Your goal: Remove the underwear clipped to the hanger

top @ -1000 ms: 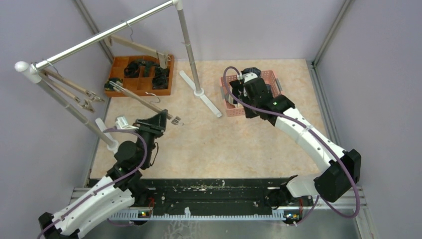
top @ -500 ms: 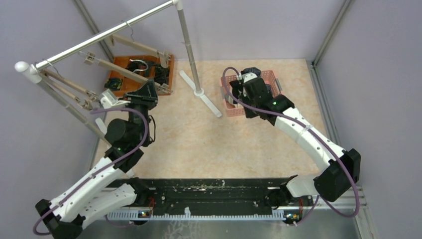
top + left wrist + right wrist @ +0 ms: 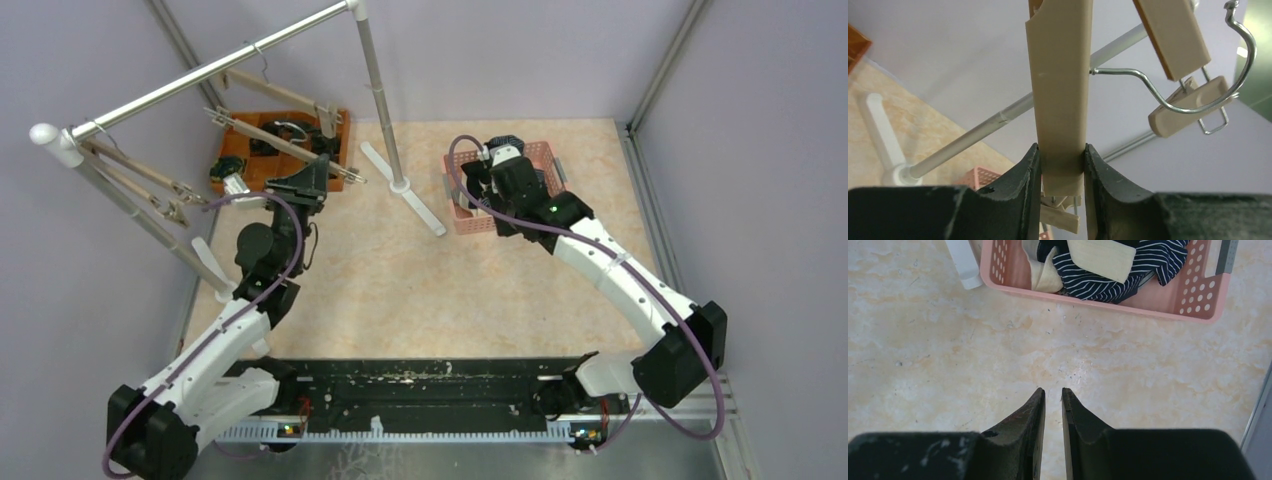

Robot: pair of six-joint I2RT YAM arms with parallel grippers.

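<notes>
My left gripper point(image 3: 312, 178) is shut on the beige bar of a clip hanger point(image 3: 265, 138), held in the air near the orange tray. In the left wrist view the bar point(image 3: 1060, 90) stands upright between my fingers point(image 3: 1025, 175). No cloth shows on it. Navy-striped underwear point(image 3: 1108, 277) with a beige waistband lies in the pink basket point(image 3: 1098, 301). My right gripper point(image 3: 1053, 392) is slightly open and empty, above the floor just short of the basket. In the top view the right gripper point(image 3: 478, 192) hovers over the basket point(image 3: 545, 155) and hides most of its contents.
A metal rack with a slanted rail point(image 3: 200, 75), upright pole point(image 3: 380, 100) and white foot point(image 3: 415, 200) stands at the back left. Other bare clip hangers point(image 3: 130, 170) hang from the rail. An orange tray point(image 3: 335, 150) holds dark rolled socks.
My left arm has carried the hanger a little higher and back toward the orange tray and rail. The right arm has not moved.
</notes>
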